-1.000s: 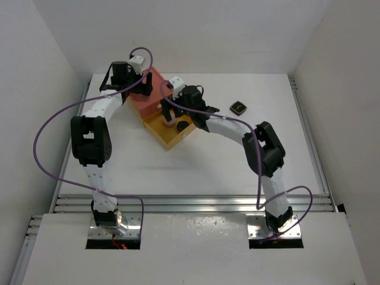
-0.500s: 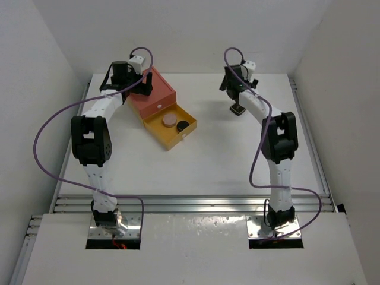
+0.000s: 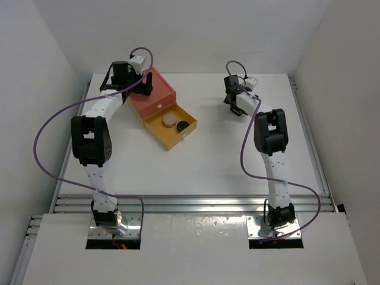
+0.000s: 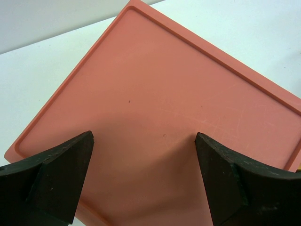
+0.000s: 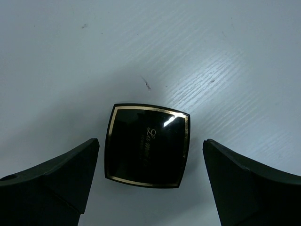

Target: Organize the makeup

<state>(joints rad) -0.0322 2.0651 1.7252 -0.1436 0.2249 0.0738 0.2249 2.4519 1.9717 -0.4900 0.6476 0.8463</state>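
A black squarish compact [image 5: 146,146] with a gold rim lies flat on the white table. My right gripper [image 5: 150,142] is open and hangs right over it, one finger on each side, not touching it. In the top view this gripper [image 3: 234,108] is at the back right and partly hides the compact. A round peach-pink compact [image 3: 170,120] and a black round disc [image 3: 183,125] lie in the open yellow drawer [image 3: 168,141]. My left gripper [image 4: 143,136] is open and empty just above the orange box top [image 4: 178,94]. The white tubes are out of view.
The orange drawer box [image 3: 160,95] stands at the back left with its yellow drawer pulled out toward the middle. White walls close in the table at the back and sides. Purple cables loop off both arms.
My right arm has swung from the open drawer to the back right and now hangs over the black squarish compact. The left arm has not moved.
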